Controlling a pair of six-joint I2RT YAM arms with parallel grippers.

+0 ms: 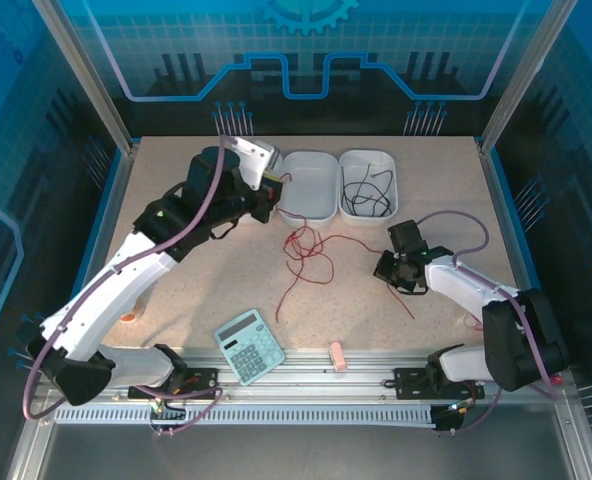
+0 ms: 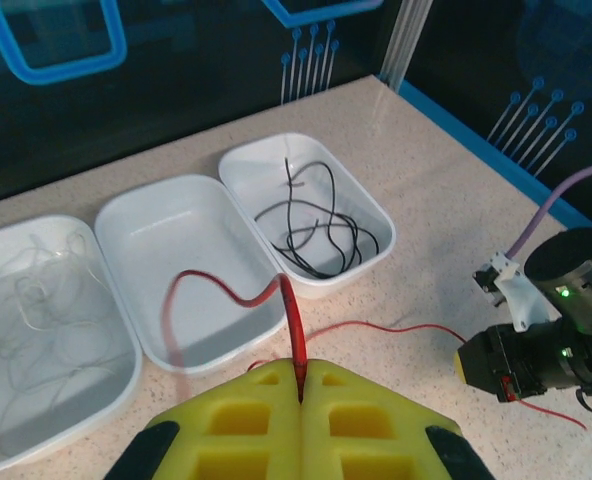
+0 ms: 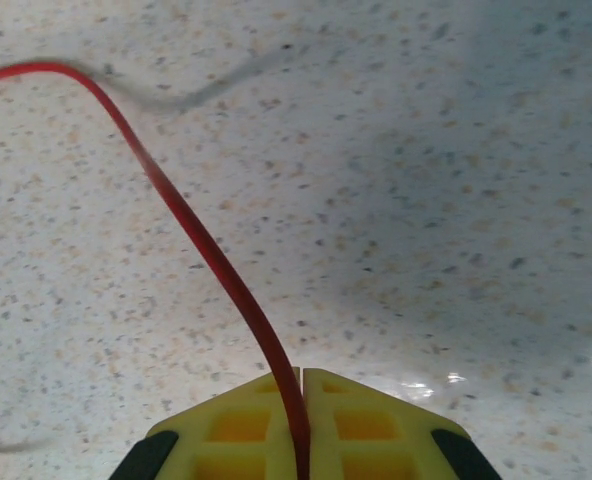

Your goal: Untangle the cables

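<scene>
Left pincer (image 2: 301, 385) is pinched fully shut on the red cable (image 2: 292, 320) just in front of the white trays (image 2: 191, 330). The right pincer (image 3: 302, 390) is shut on it too, low over the surface (image 3: 446, 180). Between them the cable lies in loose tangled loops. A black cable (image 2: 321, 240) and a white cable (image 2: 36, 300) each lie in a tray. The red wire looks light, limp and smooth-jacketed, so it is likely to slip. It seems best gripped close beside the tangle and drawn apart gently.
</scene>
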